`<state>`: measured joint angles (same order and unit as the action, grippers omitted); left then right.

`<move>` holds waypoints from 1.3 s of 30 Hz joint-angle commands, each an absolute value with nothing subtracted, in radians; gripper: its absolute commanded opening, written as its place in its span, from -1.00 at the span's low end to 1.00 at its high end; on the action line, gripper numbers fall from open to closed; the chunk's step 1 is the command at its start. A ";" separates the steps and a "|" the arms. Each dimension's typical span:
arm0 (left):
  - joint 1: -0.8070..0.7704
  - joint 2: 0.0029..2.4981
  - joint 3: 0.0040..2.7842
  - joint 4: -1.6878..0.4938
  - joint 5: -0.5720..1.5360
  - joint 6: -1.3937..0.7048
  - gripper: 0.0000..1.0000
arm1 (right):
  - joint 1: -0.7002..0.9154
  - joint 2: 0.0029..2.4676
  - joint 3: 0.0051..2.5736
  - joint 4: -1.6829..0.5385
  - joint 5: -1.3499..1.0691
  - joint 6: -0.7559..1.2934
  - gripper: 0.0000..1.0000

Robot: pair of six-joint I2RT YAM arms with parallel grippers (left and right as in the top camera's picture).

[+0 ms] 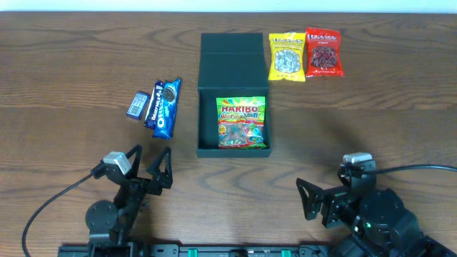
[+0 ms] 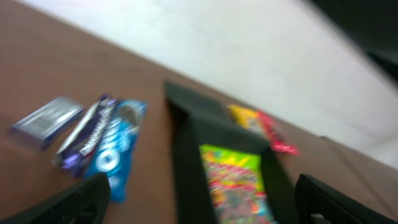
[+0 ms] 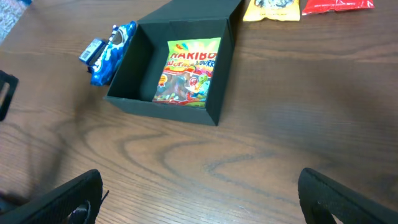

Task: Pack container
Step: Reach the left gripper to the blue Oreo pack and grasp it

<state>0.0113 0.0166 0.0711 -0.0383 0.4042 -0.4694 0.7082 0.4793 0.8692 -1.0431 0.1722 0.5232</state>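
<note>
The container [image 1: 207, 107], a dark square box with its flap lid folded back, sits open at the table's centre. A Haribo packet [image 1: 241, 123] lies flat inside on the right side. My left gripper [image 1: 151, 158] stands open near the front left, short of the box, holding nothing. My right gripper [image 1: 305, 200] is open at the front right, over bare wood. The blurred left wrist view shows the container [image 2: 186, 162] and Haribo packet [image 2: 236, 180] ahead of the left gripper [image 2: 202, 183]. In the right wrist view the container [image 3: 161, 109] lies far ahead of the right gripper [image 3: 199, 186].
Left of the box lie a blue Oreo packet [image 1: 167, 107], a dark purple bar [image 1: 152, 107] and a small blue-grey packet [image 1: 137, 104]. A yellow packet [image 1: 286, 56] and a red packet [image 1: 323, 52] lie at the back right. Cables trail from both wrists.
</note>
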 commanded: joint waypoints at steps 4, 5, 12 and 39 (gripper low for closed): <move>0.013 0.149 0.171 -0.026 0.434 -0.437 0.91 | 0.714 0.476 0.877 -1.045 0.183 0.538 0.98; 0.013 0.193 0.203 -0.038 0.434 -0.405 0.91 | 0.714 0.476 0.877 -1.045 0.183 0.538 0.98; 0.012 0.633 0.510 -0.161 0.434 -0.174 0.91 | 0.714 0.476 0.877 -1.045 0.183 0.538 0.98; -0.091 1.618 1.004 -0.309 0.158 0.046 0.91 | 0.714 0.476 0.877 -1.045 0.183 0.538 0.99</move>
